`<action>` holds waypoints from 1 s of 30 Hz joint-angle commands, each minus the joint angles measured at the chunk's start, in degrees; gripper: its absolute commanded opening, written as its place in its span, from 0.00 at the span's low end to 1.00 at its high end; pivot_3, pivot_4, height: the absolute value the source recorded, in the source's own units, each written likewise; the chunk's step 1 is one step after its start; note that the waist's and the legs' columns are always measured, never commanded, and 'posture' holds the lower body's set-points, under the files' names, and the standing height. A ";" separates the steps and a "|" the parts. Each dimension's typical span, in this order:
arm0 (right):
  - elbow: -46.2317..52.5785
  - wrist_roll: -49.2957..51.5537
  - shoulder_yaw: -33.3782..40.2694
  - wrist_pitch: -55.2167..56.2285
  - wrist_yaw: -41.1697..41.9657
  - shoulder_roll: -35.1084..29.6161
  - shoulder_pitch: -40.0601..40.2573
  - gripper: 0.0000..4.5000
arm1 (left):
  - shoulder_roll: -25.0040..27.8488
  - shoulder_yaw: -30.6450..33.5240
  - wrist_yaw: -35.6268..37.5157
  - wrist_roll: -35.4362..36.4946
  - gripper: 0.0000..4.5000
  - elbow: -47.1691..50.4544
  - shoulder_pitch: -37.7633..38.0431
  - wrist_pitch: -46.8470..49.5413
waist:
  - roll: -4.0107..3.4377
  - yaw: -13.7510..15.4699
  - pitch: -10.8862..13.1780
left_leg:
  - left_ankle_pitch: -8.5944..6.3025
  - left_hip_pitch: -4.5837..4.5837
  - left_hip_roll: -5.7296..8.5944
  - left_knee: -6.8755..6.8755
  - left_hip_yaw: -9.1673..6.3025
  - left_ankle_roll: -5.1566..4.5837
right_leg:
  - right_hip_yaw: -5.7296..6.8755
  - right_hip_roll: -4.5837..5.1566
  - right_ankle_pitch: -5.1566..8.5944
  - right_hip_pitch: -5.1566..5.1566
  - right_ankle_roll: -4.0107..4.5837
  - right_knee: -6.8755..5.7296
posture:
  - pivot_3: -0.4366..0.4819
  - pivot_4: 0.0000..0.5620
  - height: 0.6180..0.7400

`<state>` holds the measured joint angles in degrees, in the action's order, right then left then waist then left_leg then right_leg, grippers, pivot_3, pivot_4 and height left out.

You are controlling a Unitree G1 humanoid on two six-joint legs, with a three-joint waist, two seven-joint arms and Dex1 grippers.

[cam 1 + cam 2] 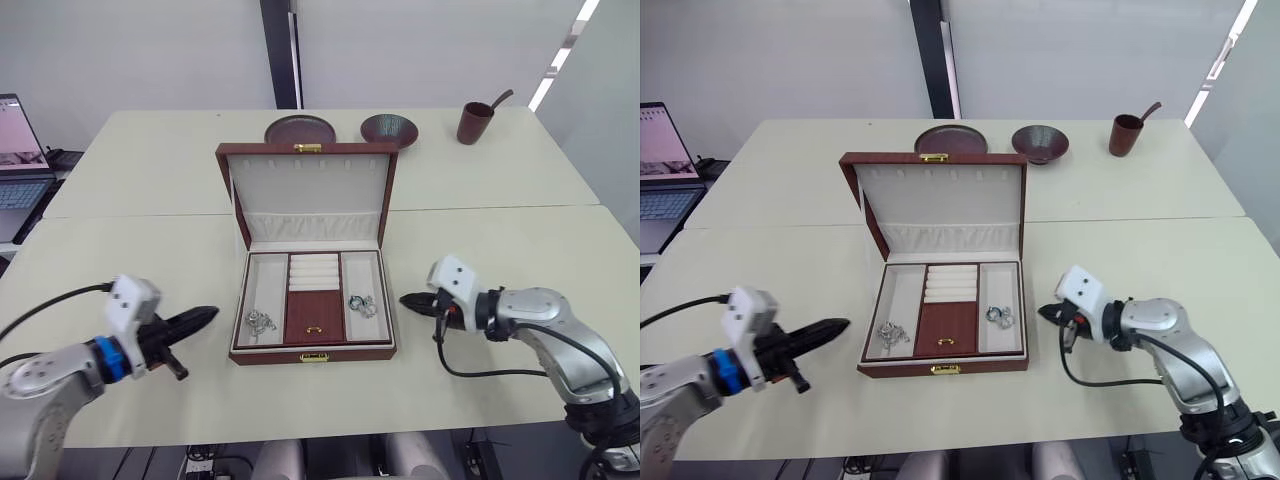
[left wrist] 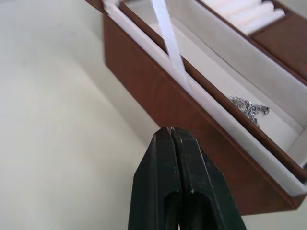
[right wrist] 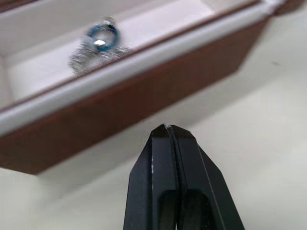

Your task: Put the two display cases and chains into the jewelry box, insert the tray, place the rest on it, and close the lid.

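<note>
Jewelry box (image 1: 311,352) sits centre frame on the pale table (image 1: 160,180), lid (image 1: 308,195) standing open behind it, cream lining and gathered pocket facing forward, gold catch on the lid's top edge. Tray (image 1: 314,320) already seated inside: cream ring rolls (image 1: 313,272) at the back of the centre strip, brown panel with small gold pull in front. Silvery chain clump (image 1: 260,321) lies in the tray's left compartment; silvery piece with a dark bluish ring (image 1: 361,304) in the right compartment. Left gripper (image 1: 205,316) is lower left, fingers pressed together, tip near the box's left wall, not touching. Right gripper (image 1: 408,300) is right of centre, fingers also closed flat, tip just beside the box's right wall, apart from it. Nothing between either gripper and the box. Top of frame behind the lid: brown plate (image 1: 299,129), dark bowl (image 1: 389,128), brown cup with a handle sticking out (image 1: 476,121). Laptop (image 1: 18,150) at far left edge.
</note>
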<state>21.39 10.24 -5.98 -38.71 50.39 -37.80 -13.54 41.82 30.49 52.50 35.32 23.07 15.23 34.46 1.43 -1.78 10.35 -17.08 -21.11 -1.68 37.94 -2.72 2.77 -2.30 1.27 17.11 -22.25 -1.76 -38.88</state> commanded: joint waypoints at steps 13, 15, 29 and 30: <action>-18.35 -0.88 7.45 11.63 -12.25 5.63 -20.26 0.00 | -10.48 11.05 -5.02 18.79 0.00 32.28 17.16 -8.54 | -0.02 -0.29 0.01 | 0.00 0.18 -0.02 0.00 0.20 0.00 | -0.22 -0.15 0.01 0.08 0.01 -0.06 | 0.48 0.27 1.00; -21.16 -0.11 7.53 11.66 -12.83 7.58 -24.12 0.00 | -11.57 10.66 -7.30 20.41 0.00 34.30 17.92 -9.69 | -0.02 -0.45 0.02 | 0.00 0.18 -0.03 -0.02 0.21 0.00 | -0.25 -0.16 0.01 0.06 0.03 -0.07 | 0.48 0.27 1.00; -45.71 4.24 6.72 13.19 -2.27 12.26 -41.32 0.00 | -7.00 4.83 -15.69 24.12 0.00 36.93 27.77 -22.42 | -0.11 -0.16 0.07 | 0.00 0.16 0.00 -0.02 0.26 -0.01 | -0.21 -0.12 0.03 0.06 0.06 -0.04 | 0.48 0.27 1.00; -46.72 4.41 6.42 13.67 -0.65 12.34 -41.93 0.00 | -6.83 4.70 -16.50 24.16 0.00 36.93 27.88 -22.87 | -0.12 -0.16 0.07 | 0.00 0.16 0.00 -0.02 0.28 -0.01 | -0.20 -0.13 0.03 0.04 0.06 -0.04 | 0.48 0.27 1.00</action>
<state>-25.00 13.31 0.37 -26.66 46.99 -25.45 -53.46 34.68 35.46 37.51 58.68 57.81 42.64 13.38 1.31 -1.94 10.42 -17.08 -20.95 -1.69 37.92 -2.43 2.77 -2.50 1.14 17.14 -22.22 -1.70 -38.92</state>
